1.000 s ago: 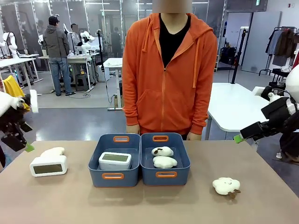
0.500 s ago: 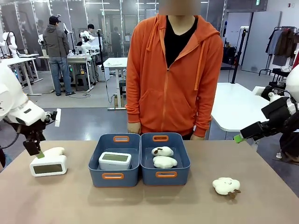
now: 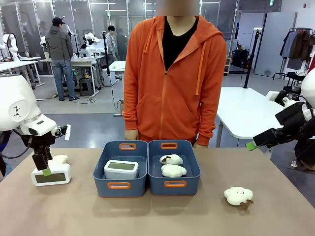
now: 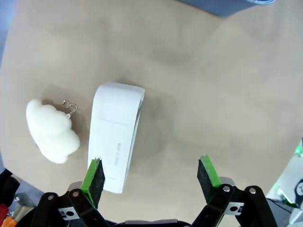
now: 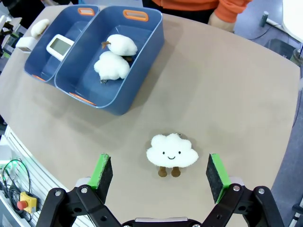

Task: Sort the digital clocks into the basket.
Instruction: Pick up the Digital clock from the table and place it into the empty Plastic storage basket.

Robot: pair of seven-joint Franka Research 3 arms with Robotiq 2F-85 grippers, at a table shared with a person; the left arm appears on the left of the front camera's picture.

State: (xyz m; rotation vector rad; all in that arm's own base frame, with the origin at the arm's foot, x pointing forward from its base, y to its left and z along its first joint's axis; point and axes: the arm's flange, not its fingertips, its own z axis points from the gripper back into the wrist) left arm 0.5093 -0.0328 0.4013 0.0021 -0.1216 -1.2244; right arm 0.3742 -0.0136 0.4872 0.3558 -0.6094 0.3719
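Left arm has swung in from off to the side and dropped down, so the left tool [image 3: 44, 169] now hangs right over the loose clock [image 3: 50, 175]. The right arm hasn't budged. Nothing else on the counter [image 3: 157, 216] has shifted.

One clock [image 3: 121, 168] is already in the left basket [image 3: 133, 189], so the loose one is what's left. It sits well to the left of that basket, with a plush [image 3: 56, 159] just behind it, close enough that I can't tell if they touch.

The left tool's jaws are spread wide and hold nothing. Same for the right tool [image 3: 251, 146], which is parked far to the right of the basket, high up, with another plush [image 5: 172, 151] below it.

For the grab, the left wrist view shows the tool [image 4: 151, 171] isn't centred. One pad sits over the near end of the clock [image 4: 116, 142], and the other is over bare counter, well off to the side. I'd slide sideways until the body is between the pads and move along toward the middle of its length. Then go down and close across the thin dimension. The closing direction already looks right for that. The plush [image 4: 51, 130] and its little chain sit on the far side, so I'd keep that pad tight to the clock and not snag them.

The clock stands on its base with the screen facing the robot's side. Its long axis runs left-right, roughly pointing at the basket.
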